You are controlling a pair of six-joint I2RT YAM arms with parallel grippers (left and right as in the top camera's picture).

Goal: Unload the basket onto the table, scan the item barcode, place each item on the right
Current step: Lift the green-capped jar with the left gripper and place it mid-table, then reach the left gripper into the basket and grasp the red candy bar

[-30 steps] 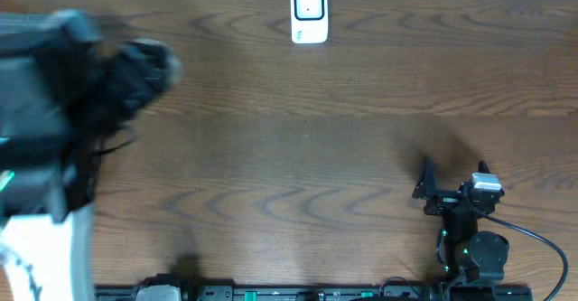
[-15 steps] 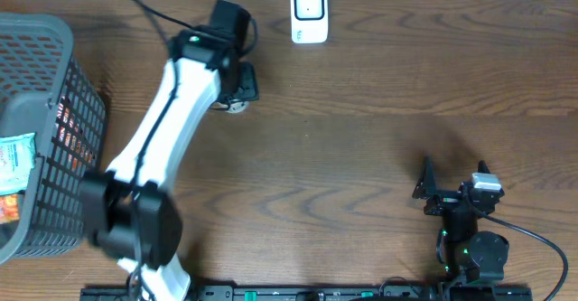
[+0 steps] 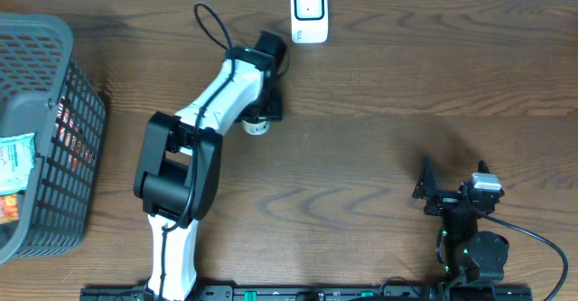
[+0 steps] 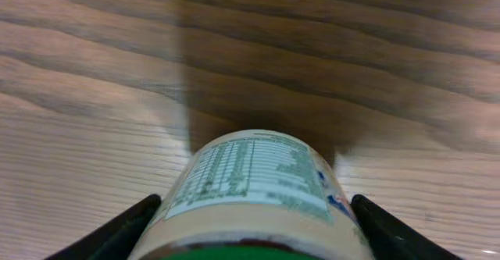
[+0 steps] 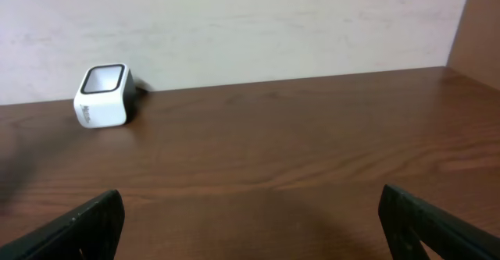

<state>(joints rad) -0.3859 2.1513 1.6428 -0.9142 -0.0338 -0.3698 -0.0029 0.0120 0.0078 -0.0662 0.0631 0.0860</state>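
Left arm has swung across from the basket [image 3: 79, 156] at the left edge of the tabletop [image 3: 388, 75]. A second ago it was a blur over that edge; now it is stretched toward the back edge. The left gripper [image 3: 260, 120] sits just in front and left of the scanner [image 3: 309, 12], near it but not touching.

It is releasing a jar [image 4: 250, 174]. In the left wrist view the jar fills the gap between the fingers [image 4: 117, 233], pale printed label facing the camera, green band at the bottom. Both fingers are opening at its sides, so I read it as being released. Cannot tell if it hangs or rests on the wood. No barcode visible.

Judgement: item has been brought close to the scanner and the scan itself is not yet done. Label likely needs turning toward the scanner face.

Right gripper [image 3: 453, 167] is parked near the front right, jaws spread wide, holding nothing. Unchanged over the last second.

Surface is dark wood grain. The basket still holds packets [image 3: 13, 161]. A black cable [image 3: 212, 21] loops behind the left arm. A plain pale wall [image 5: 273, 18] runs along the back edge.
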